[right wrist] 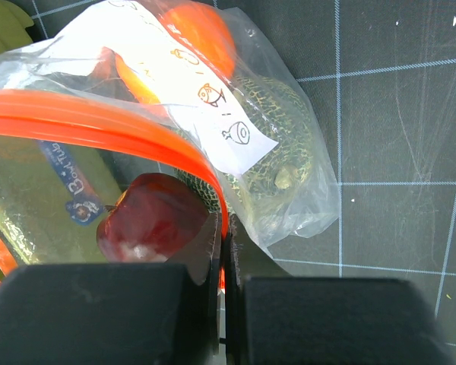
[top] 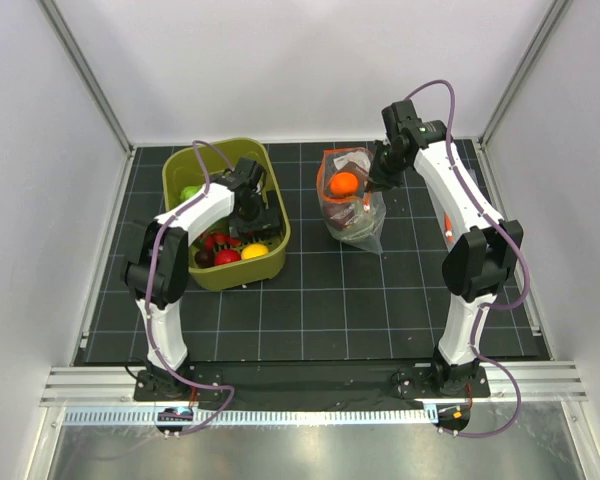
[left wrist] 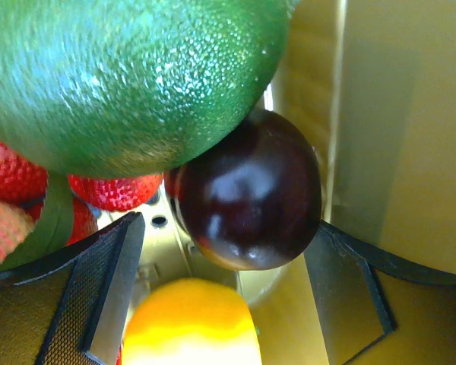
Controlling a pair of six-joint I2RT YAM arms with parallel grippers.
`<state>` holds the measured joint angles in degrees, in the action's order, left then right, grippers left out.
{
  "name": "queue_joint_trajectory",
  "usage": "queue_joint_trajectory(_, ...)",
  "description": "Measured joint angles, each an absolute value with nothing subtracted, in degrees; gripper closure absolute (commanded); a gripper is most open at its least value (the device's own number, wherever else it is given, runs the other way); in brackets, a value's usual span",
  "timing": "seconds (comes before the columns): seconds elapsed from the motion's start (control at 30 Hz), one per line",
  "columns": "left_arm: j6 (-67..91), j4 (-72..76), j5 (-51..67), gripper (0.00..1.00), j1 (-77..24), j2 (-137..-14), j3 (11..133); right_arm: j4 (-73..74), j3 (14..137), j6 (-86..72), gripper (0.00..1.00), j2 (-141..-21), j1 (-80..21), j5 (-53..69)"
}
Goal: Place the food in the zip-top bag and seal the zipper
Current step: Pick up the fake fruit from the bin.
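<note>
Black gridded worktop [top: 310,300] spans the white-walled cell, with both arm bases bolted at its near edge. On the left side stands an olive-green basket [top: 272,262] holding loose food: a yellow piece [top: 253,251] and red pieces [top: 225,256] at its near end, and a green fruit [top: 189,192] toward the far end. The left end effector [top: 253,213] reaches down inside the basket, jaws apart. In its wrist view the yellow piece lies nearest, under the fingers [left wrist: 110,289]. A dark red-purple fruit [left wrist: 251,198] sits just past the fingertips, in line with the gap between them. Whether either finger touches it cannot be told. The green fruit presses against that dark one from beyond, strawberries [left wrist: 114,190] lie to the left, and the basket's wall rises on the right.

To the right, apart from the basket, the zip-top bag [top: 365,228] stands on the worktop with its mouth up and unsealed. The right end effector [right wrist: 222,236] is pinched together on the zipper [right wrist: 99,125], whose orange-red strip curves away from the grip. Inside the bag, a dark red piece [right wrist: 152,220] lies just beside the clamped fingers. A pale-green mottled one [right wrist: 277,152] lies beyond it, and an orange [right wrist: 201,34] is farthest. A white printed label [right wrist: 213,114] shows on the plastic.
</note>
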<state>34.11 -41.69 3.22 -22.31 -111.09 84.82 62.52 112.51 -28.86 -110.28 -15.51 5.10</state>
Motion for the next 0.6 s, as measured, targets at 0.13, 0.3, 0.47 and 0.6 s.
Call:
queue_joint_trajectory(0.13, 34.0, -38.7, 1.4, 0.11, -22.3, -111.4, 84.8, 62.5, 112.5, -28.9, 0.99, -110.3, -15.5, 5.1)
queue_joint_trajectory(0.3, 34.0, -35.2, -1.8, 0.0, -22.2, -111.4, 84.8, 62.5, 112.5, -28.9, 0.99, -110.3, -15.5, 5.1)
queue_joint_trajectory(0.47, 34.0, -32.9, -2.0, 0.01, -22.2, -111.4, 84.8, 62.5, 112.5, -28.8, 0.99, -110.3, -15.5, 5.1)
queue_joint_trajectory(0.6, 34.0, -32.0, -1.8, 0.05, -22.2, -110.9, 84.8, 62.5, 112.5, -28.8, 0.99, -110.3, -15.5, 5.1)
